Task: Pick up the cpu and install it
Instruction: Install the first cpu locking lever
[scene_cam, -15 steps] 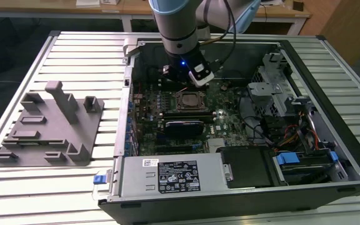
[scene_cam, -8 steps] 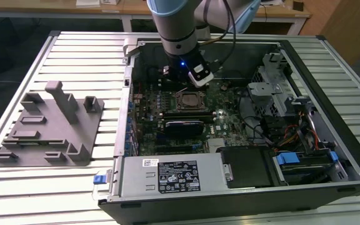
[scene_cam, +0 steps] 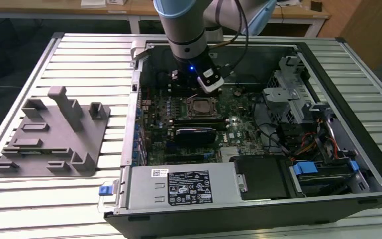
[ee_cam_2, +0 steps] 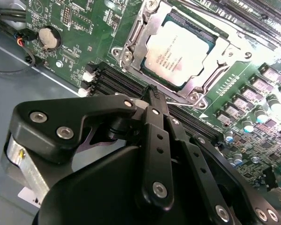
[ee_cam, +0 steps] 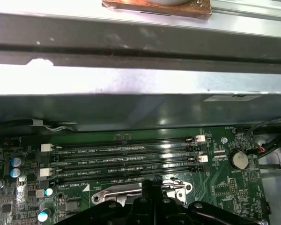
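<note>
- The gripper (ee_cam_2: 152, 91) hangs over the green motherboard (ee_cam_2: 84, 42) inside the open computer case (scene_cam: 350, 164).
- In the second wrist view its black fingers (ee_cam_2: 154, 122) are pressed close together, with nothing between them (they come to a thin tip).
- The cpu (ee_cam_2: 178, 49) lies flat in its socket, just past the fingertips. Its silvery top faces up.
- The metal socket frame (ee_cam_2: 131, 47) goes around the cpu, with screws at its corners.
- Long black memory slots (ee_cam_2: 122, 79) run between the fingertips and the socket frame.
- In the first wrist view the gripper (ee_cam: 152, 187) points at more memory slots (ee_cam: 126, 159), and a shiny part of the socket frame (ee_cam: 131, 192) sits right at its tip.
- A round silver battery (ee_cam_2: 49, 37) sits on the board, well off to one side of the fingers.
- In the exterior view the arm (scene_cam: 187, 30) reaches down into the case, and the gripper (scene_cam: 204, 92) is just above the socket (scene_cam: 200, 106).
- A grey plastic fixture block (scene_cam: 51, 134) rests on the slatted table (scene_cam: 58, 199), well apart from the gripper, on the exterior view's left.
</note>
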### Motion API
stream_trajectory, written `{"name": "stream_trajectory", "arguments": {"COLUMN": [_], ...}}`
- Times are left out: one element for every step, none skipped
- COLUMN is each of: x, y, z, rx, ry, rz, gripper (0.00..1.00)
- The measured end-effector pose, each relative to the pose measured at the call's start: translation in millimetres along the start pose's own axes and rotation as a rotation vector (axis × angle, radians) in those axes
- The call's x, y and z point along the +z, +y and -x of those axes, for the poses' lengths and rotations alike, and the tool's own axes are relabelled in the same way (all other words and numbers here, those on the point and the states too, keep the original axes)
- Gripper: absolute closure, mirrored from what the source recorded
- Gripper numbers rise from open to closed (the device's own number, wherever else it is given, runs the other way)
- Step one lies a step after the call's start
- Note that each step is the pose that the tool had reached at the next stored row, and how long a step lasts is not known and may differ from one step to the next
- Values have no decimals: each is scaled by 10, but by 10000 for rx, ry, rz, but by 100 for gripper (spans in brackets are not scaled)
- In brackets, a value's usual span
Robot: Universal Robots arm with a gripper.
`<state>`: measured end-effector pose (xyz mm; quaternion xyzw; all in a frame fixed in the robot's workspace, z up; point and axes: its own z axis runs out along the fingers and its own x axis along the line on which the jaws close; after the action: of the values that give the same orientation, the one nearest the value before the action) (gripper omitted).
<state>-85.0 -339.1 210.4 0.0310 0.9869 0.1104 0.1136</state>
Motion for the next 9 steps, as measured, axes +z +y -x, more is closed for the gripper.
{"name": "stream_trajectory", "arguments": {"x": [6, 12, 18, 26, 32, 38, 44, 51, 56], "y": [4, 9, 16, 26, 36, 46, 55, 60, 62], "z": [-2, -4, -6, -9, -11, -13, -15, -17, -18], "rx": [31, 65, 101, 142, 180, 215, 251, 293, 353], "ry": [-16, -30, -42, -53, -62, -71, -80, -90, -106], "rz": [-7, -15, -23, -32, -41, -50, -58, -67, -79], "gripper": [89, 89, 89, 89, 89, 89, 89, 89, 89]}}
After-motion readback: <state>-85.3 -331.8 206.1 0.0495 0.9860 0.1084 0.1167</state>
